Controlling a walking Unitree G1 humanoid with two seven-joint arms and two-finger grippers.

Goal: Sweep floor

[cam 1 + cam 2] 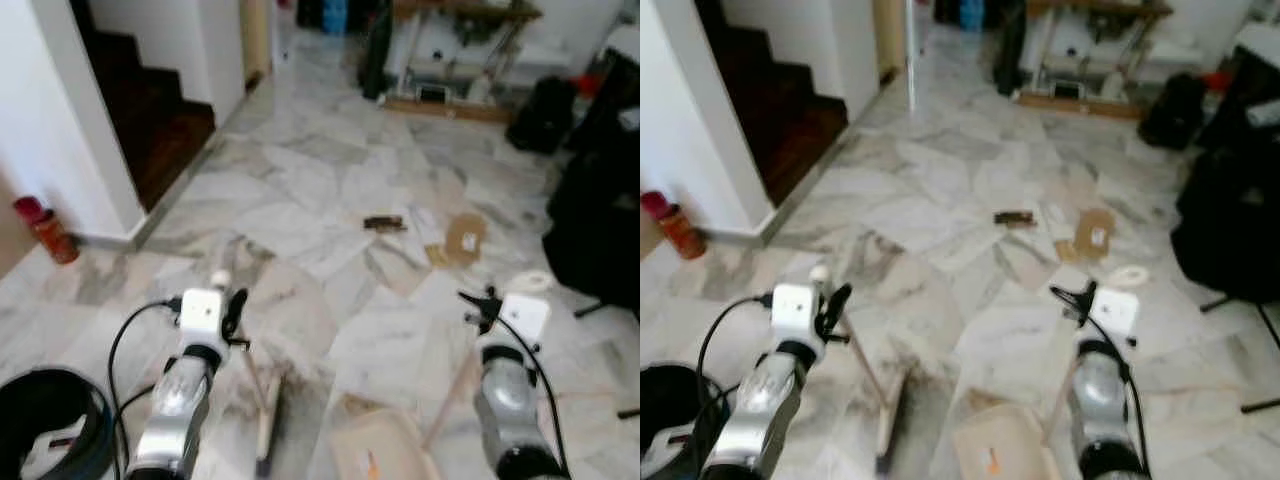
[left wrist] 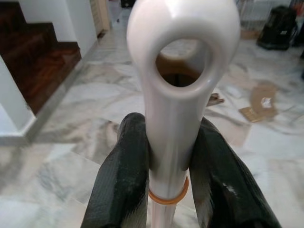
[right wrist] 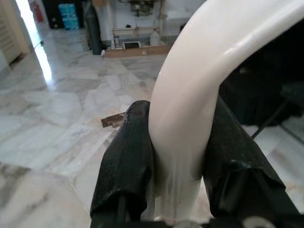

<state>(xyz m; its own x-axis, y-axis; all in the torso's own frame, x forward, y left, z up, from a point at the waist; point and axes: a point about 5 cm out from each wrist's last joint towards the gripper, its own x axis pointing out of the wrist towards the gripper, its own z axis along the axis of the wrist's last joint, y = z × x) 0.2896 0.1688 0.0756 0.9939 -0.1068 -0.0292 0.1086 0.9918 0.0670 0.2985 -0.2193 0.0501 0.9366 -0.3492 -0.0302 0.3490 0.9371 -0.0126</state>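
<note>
My left gripper (image 2: 172, 137) is shut on the white broom handle (image 2: 183, 71), just below its looped end. In the eye views the broom (image 1: 262, 420) slants down to the marble floor in front of me. My right gripper (image 3: 178, 118) is shut on the curved white dustpan handle (image 3: 199, 85). The beige dustpan (image 1: 375, 445) rests on the floor between my arms. Ahead lie scraps: a dark brown piece (image 1: 384, 223), a cardboard sheet (image 1: 463, 240) and white paper (image 1: 425, 222).
A dark wooden staircase (image 1: 140, 110) and a white wall stand at the left, with a red bottle (image 1: 45, 230) at the wall's foot. A black bin (image 1: 45, 420) sits by my left arm. Black bags (image 1: 600, 200) crowd the right, with a table (image 1: 460, 50) far ahead.
</note>
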